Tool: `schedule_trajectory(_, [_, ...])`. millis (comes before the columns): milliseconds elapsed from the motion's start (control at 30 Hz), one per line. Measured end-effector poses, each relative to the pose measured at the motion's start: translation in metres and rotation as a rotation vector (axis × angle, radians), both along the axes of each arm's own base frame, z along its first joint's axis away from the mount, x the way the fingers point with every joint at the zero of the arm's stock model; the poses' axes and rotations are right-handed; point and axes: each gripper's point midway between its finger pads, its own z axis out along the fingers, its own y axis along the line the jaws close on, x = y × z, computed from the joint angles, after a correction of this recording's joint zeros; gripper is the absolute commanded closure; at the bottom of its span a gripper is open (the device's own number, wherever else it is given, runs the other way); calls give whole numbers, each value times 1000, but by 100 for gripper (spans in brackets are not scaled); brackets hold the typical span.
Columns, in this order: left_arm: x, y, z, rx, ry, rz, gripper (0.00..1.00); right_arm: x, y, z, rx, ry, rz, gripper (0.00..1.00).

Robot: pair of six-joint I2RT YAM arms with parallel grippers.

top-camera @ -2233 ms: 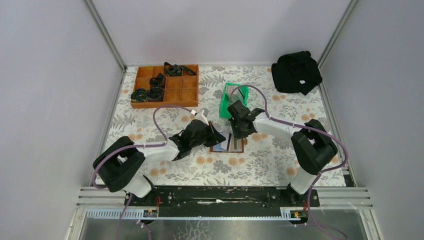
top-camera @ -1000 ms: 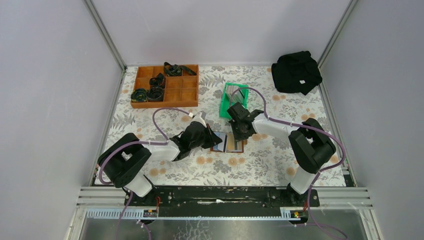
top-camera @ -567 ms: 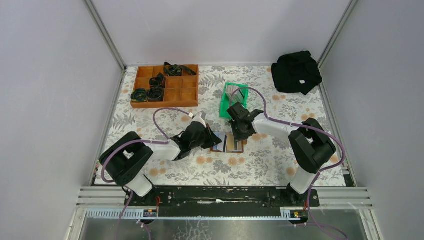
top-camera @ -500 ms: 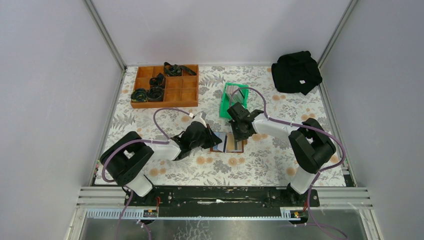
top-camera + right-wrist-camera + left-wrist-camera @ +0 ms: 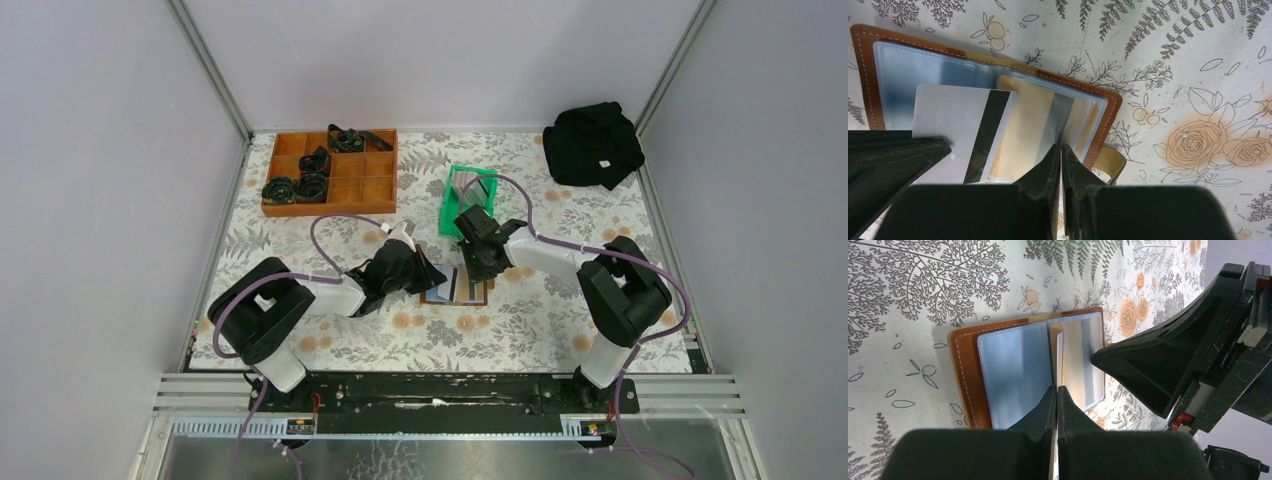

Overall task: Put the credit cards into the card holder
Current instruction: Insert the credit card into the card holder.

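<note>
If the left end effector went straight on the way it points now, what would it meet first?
Probably the open card holder, at its clear sleeves just ahead; the credit card that the left end effector pinches would reach them first. Depth is unclear.

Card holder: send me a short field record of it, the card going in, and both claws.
card holder: open flat on the floral table, clear sleeves facing up
card: grey with a black stripe, over the sleeves; whether it is inside one is unclear
left claw: shut on the card
right claw: jaws together at a sleeve edge; grip on it unclear
</note>
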Motion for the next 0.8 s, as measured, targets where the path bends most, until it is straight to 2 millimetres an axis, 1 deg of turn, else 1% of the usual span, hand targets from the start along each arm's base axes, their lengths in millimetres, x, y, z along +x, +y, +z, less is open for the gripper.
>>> schedule_trajectory(533, [6, -5, -1, -44, 9, 25, 100, 0, -1, -1, 7, 4, -3, 90])
schedule_trajectory(800, [5, -3, -4, -67, 17, 49, 100, 0, 0, -1, 9, 4, -3, 90])
